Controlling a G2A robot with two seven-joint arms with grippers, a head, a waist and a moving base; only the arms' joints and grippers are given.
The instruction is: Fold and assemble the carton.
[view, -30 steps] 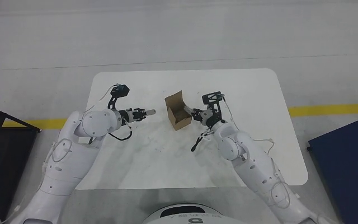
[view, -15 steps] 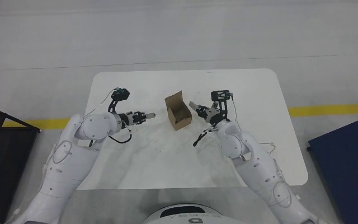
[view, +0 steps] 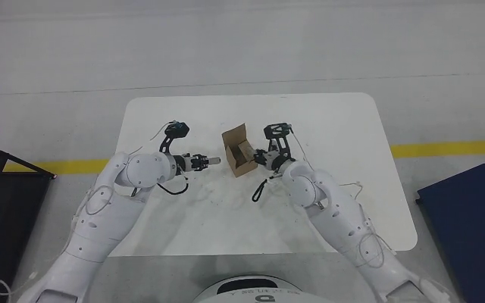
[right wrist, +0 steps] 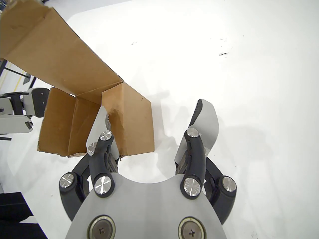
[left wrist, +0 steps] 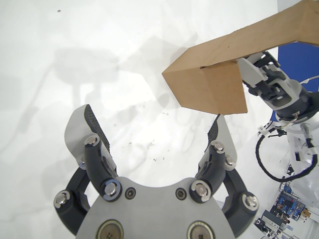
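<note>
Both claws stand spread, neither clamped on anything. On my feed the left claw [left wrist: 153, 115] has nothing between its fingers and sits just beside the carton [view: 241, 151], on its closed outer side. One fingertip [left wrist: 223, 135] looks all but against the carton's lower edge, though I can't tell if it touches. I see the right claw [right wrist: 152, 108] astride a short side panel: one finger [right wrist: 97, 128] is tucked inside the carton behind that panel, while the other finger [right wrist: 204, 118] is outside over bare table [view: 341, 197]. I read the carton as resting near the table's middle, between the two arms, its open side facing the right claw and one long flap raised above the walls. From above, the claws point in at it from opposite sides.
</note>
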